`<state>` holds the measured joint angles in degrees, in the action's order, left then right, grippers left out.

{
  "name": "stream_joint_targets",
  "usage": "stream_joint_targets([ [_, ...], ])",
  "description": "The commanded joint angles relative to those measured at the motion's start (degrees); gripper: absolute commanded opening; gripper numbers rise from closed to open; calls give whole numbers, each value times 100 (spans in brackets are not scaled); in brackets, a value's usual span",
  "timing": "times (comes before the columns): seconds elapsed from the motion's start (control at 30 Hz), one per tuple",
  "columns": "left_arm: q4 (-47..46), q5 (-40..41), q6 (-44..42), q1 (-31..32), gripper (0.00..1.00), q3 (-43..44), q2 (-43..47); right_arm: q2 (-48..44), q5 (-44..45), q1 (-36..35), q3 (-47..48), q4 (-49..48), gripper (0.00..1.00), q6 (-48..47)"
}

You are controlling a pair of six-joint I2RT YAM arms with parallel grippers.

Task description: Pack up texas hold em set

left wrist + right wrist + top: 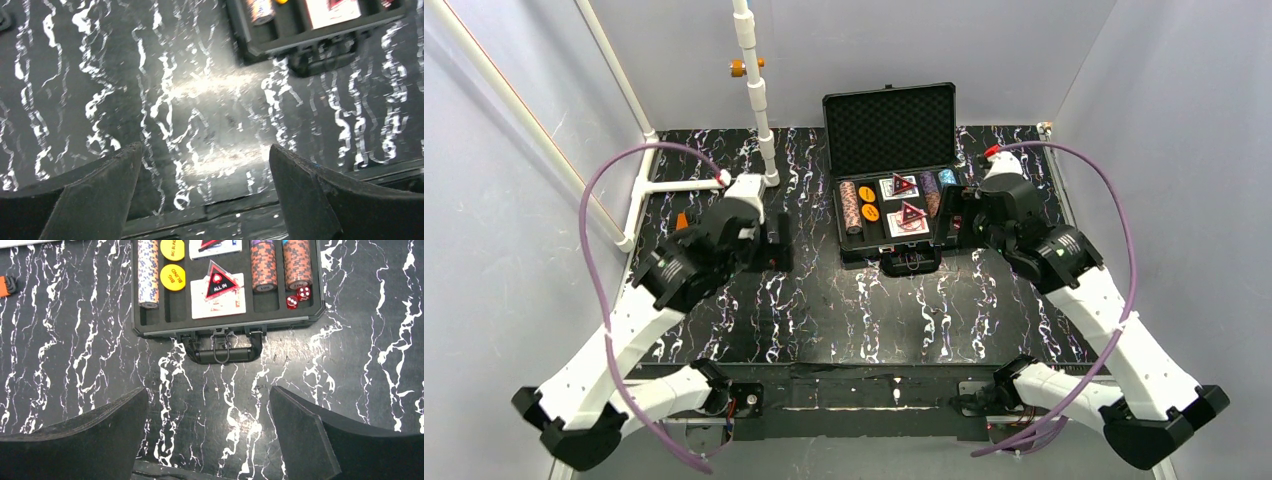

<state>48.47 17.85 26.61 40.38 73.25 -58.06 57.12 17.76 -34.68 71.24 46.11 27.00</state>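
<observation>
Starting at the left: my left gripper [776,243] hangs over bare table [824,310], jaws released wide, nothing between them (the left wrist view shows only the marbled surface under it). It is at approx. 9 o'clock from the case [165,330], a bit apart. Behind that arm, at 9 o'clock of the table, lies a small orange block [682,220]; I judge it is not part of the set, so it stays. A white pipe frame [759,110] stands at 11 o'clock, near the case but not touching it.

The case sits at 12 o'clock of the table, handle [221,352] toward me at 6. Inside, left to right: a brown chip stack [148,272], two orange discs [172,276], two card decks [227,305] w/ red-black triangles [216,284] on top, two more chip stacks [263,265], and red dice [292,301] in the 5 o'clock corner. Every piece I see is in a slot, so loading looks done. What is left, imo: the lid [890,128] stands upright at the 12 o'clock edge, not yet closed and fastened.

My right gripper [954,215] is just beside the case at 3 o'clock, also released and empty. Nothing blocks the lid's path as far as I see; the triangles lie loose and may slide.
</observation>
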Motion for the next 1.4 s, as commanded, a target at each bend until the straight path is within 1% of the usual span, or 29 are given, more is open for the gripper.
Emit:
stream_joint_targets([
  [0.0, 577, 500, -163, -49, 98, -707, 735, 272, 68, -13, 489, -535, 98, 120],
  [0.17, 553, 432, 7, -60, 98, -1445, 1495, 813, -7, -13, 813, -818, 98, 399],
  [0.3, 532, 488, 35, -57, 98, -1793, 1828, 1319, -9, -13, 1239, -919, 98, 464],
  [0.47, 344, 339, -36, -57, 98, -2176, 2170, 1811, 65, -4, 1776, -994, 98, 486],
  [0.73, 265, 243, -111, -57, 98, -2268, 2438, 2235, 371, 5, 2145, -1200, 98, 594],
  [0.9, 242, 224, -145, -57, 98, -2276, 2475, 2381, 336, 21, 2245, -1443, 98, 595],
  [1.13, 230, 211, -164, -58, 98, -2272, 2435, 2634, 226, 69, 2403, -1525, 98, 648],
  [1.37, 238, 277, -191, -59, 98, -2279, 2352, 2819, 227, 293, 2380, -1795, 98, 828],
])
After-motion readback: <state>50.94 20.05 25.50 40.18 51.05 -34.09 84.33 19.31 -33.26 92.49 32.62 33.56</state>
